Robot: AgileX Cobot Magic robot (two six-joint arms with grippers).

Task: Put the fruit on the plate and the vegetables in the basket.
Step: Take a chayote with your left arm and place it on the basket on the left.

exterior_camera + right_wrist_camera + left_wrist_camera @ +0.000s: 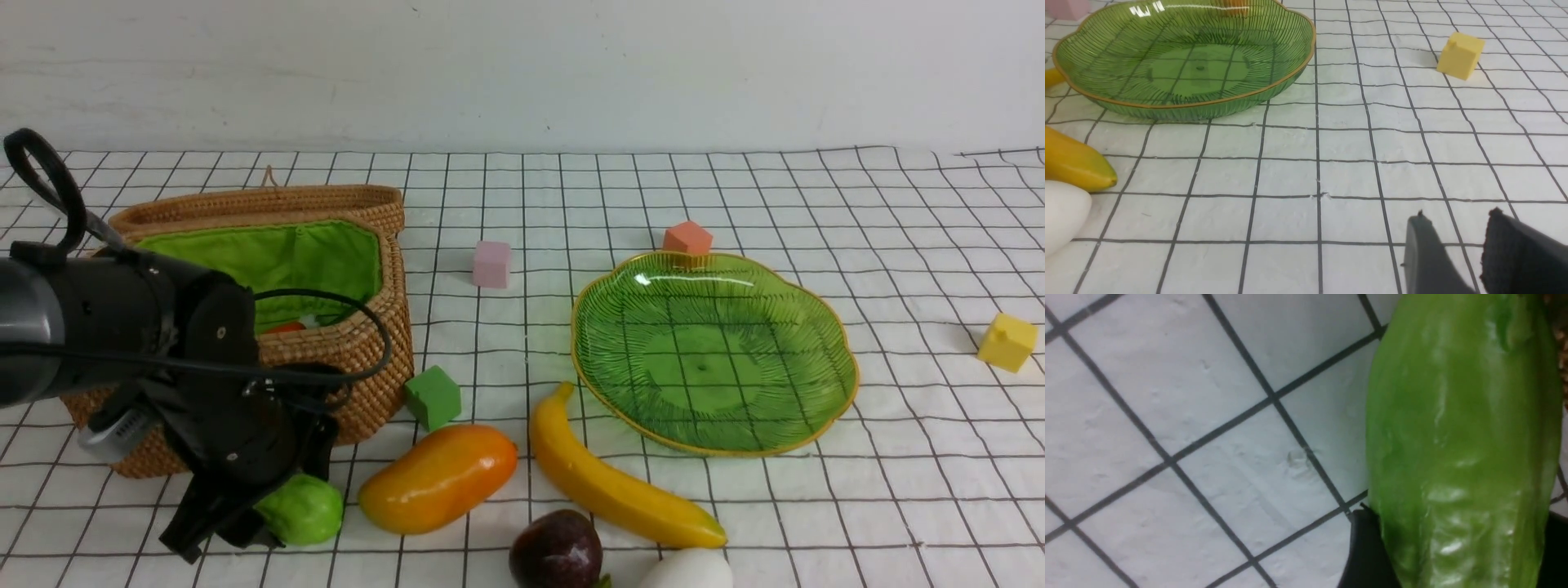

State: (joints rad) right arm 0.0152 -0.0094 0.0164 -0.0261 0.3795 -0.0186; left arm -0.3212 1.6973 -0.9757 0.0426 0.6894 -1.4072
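The left gripper (249, 523) pinches the light green ridged gourd (304, 510) just in front of the brown wicker basket (384, 359). The orange-yellow mango (438, 478), yellow banana (612, 482) and dark purple ball (555, 549) lie on the gridded surface (898, 490) beside the green glass plate (710, 359). The right gripper (1457, 214) is partly open.

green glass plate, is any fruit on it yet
No, the ribbed green glass plate holds nothing; the long yellow banana lies beside it, outside its rim.
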